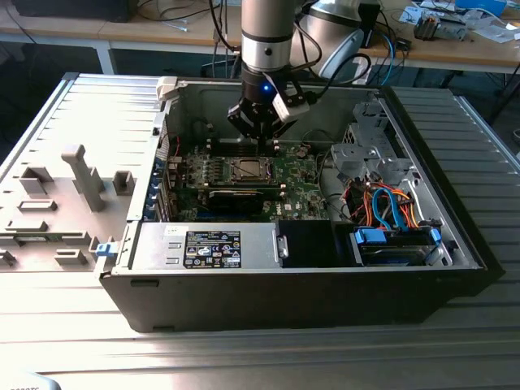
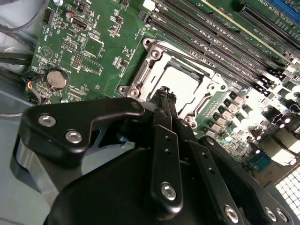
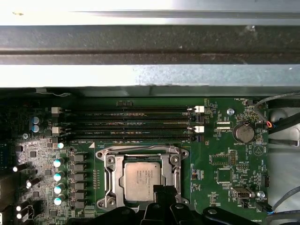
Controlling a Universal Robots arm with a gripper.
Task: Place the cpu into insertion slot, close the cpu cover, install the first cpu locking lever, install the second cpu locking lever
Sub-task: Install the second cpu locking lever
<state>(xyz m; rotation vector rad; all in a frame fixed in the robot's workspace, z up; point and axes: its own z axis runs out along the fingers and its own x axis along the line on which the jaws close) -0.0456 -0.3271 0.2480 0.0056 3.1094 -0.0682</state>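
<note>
Exterior view shows the tool (image 1: 258, 132) lowered inside the open computer case (image 1: 455, 244), hovering just above the green motherboard (image 1: 301, 175). Both wrist views show the cpu (image 3: 143, 180) lying flat in the insertion slot (image 3: 108, 161) directly beneath the tool's tip, with the cpu cover (image 2: 152, 63) lying around it. The tool's fingers (image 2: 165, 98) are drawn together with nothing between them, right over the chip's edge.

Silvery-grey cpu (image 3: 143, 180) flat in insertion slot (image 3: 108, 176), cpu cover (image 3: 140, 150) framing it.
</note>
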